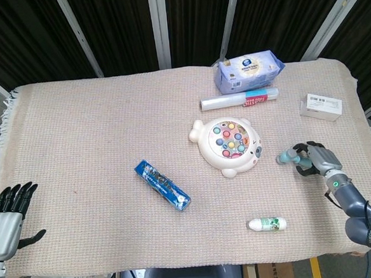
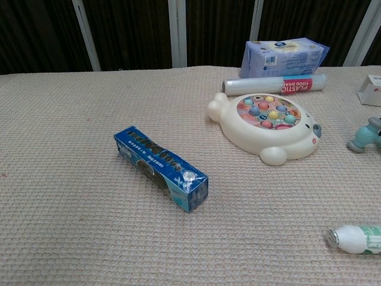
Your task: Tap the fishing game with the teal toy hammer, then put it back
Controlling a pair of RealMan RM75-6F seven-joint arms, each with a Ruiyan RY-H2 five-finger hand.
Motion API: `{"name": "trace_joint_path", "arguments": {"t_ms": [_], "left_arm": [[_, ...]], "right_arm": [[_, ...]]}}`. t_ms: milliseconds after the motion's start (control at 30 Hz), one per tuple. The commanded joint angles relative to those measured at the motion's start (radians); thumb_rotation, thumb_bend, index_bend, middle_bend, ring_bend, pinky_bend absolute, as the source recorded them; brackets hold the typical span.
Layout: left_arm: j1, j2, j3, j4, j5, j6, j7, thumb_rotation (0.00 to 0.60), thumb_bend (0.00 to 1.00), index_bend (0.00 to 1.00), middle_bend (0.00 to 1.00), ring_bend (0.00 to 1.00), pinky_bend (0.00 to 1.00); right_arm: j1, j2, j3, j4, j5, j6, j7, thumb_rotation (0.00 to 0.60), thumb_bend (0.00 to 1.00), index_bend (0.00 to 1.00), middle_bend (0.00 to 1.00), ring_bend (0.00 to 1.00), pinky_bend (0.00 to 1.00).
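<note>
- Nearest us, our left hand (image 1: 6, 218) hangs off the front left edge of the table (image 1: 77, 134), dark fingers spread apart and holding nothing.
- A small white tube (image 1: 266, 224) with green print lies on its side near the front edge; its lettering is too small for us to read.
- A long blue carton (image 2: 161, 167) lies diagonally on the woven beige cloth, its printed text too blurred for us to read.
- Our right hand (image 1: 319, 159) lies over the handle of the teal toy hammer (image 1: 288, 156), fingers curled around it; the hammer's rounded head points toward the game and rests on the cloth.
- The fishing game (image 2: 265, 127), a glossy cream plastic animal shape with pastel fish in a round dish, sits just left of the hammer, apart from it.
- Behind it lies a clear roll (image 2: 274, 85) labelled "PLASTIC FOOD WRAP".
- A small white box (image 1: 321, 106) with a barcode sits at the far right.
- Farthest back rests a soft blue-and-white packet (image 1: 248, 70).
</note>
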State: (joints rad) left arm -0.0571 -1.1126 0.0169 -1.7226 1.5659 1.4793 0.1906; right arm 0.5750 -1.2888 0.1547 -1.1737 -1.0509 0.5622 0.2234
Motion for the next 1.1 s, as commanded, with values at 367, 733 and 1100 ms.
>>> {"name": "trace_joint_path", "arguments": {"t_ms": [367,733,1100], "left_arm": [[-0.004,-0.004,-0.002,0.01,-0.009,-0.007,-0.008,0.6,0.08,0.03,0.03,0.0,0.0],[-0.009,-0.009,-0.003,0.02,-0.018,-0.016,-0.015,0.6,0.08,0.03,0.03,0.0,0.0],[-0.011,-0.015,-0.003,0.031,-0.027,-0.023,-0.021,0.6,0.08,0.03,0.03,0.0,0.0]], "right_arm": [[0.012,-0.016,0.004,0.013,0.044,-0.01,-0.026,0.6,0.44,0.31,0.3,0.1,0.03],[0.023,-0.03,0.005,0.027,0.089,-0.013,-0.059,0.6,0.44,0.37,0.34,0.14,0.03],[0.028,-0.04,0.004,0.034,0.114,-0.014,-0.08,0.6,0.44,0.42,0.37,0.16,0.03]]}}
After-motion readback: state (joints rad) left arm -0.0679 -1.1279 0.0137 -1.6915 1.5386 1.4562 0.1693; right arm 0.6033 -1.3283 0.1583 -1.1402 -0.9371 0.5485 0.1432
